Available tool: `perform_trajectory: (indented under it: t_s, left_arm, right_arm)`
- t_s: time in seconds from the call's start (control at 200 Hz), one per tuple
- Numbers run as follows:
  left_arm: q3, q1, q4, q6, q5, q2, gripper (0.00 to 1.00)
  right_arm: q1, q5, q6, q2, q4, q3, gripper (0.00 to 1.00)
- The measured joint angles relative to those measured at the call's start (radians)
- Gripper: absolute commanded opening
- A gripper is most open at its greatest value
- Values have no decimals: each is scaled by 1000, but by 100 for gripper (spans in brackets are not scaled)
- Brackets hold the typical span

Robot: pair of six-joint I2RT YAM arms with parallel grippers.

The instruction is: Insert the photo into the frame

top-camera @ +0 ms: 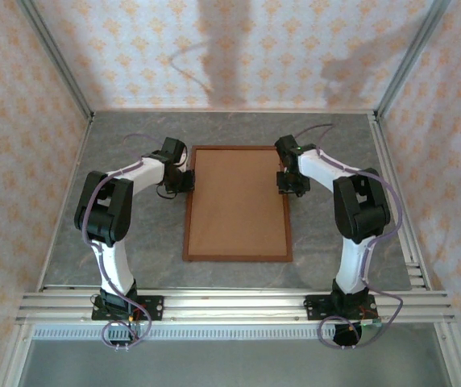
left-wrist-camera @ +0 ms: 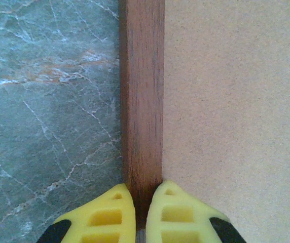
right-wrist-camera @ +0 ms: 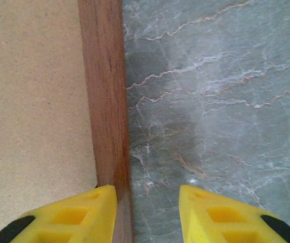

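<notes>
On the left of the overhead view we see the left gripper [top-camera: 184,181] at the left rail of the frame [top-camera: 237,258], towards its upper end. Its wrist camera shows us the two yellow fingertips [left-wrist-camera: 104,217] at the bottom of the picture, clenched almost together with only a thin slit between them. They sit over the reddish-brown rail, which runs straight up the middle of that picture. We cannot tell whether they press on the wood.

The frame lies flat in the middle of the grey marbled table [top-camera: 158,242], its long sides running away from the arms. A plain brown backing board [top-camera: 238,201] fills its opening.

On the right of the overhead view the right gripper [top-camera: 288,184] is at the upper part of the frame's right rail. In its wrist view the jaws stand apart, released. One tip lies over the board's edge and the inner side of the rail at lower left, and the other lies over bare table at lower right, clear of the wood.
</notes>
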Motion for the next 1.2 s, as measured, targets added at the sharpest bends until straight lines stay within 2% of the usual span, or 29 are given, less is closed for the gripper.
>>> perform_trajectory:
  t_s: [0.541, 1.196]
  left_arm:
    - [0, 0, 0, 0, 0, 0, 8]
    - [0, 5, -2, 0, -5, 0, 8]
  right_arm:
    - [11, -37, 20, 21, 15, 5, 37]
    - [53, 29, 8, 47, 7, 32, 43]
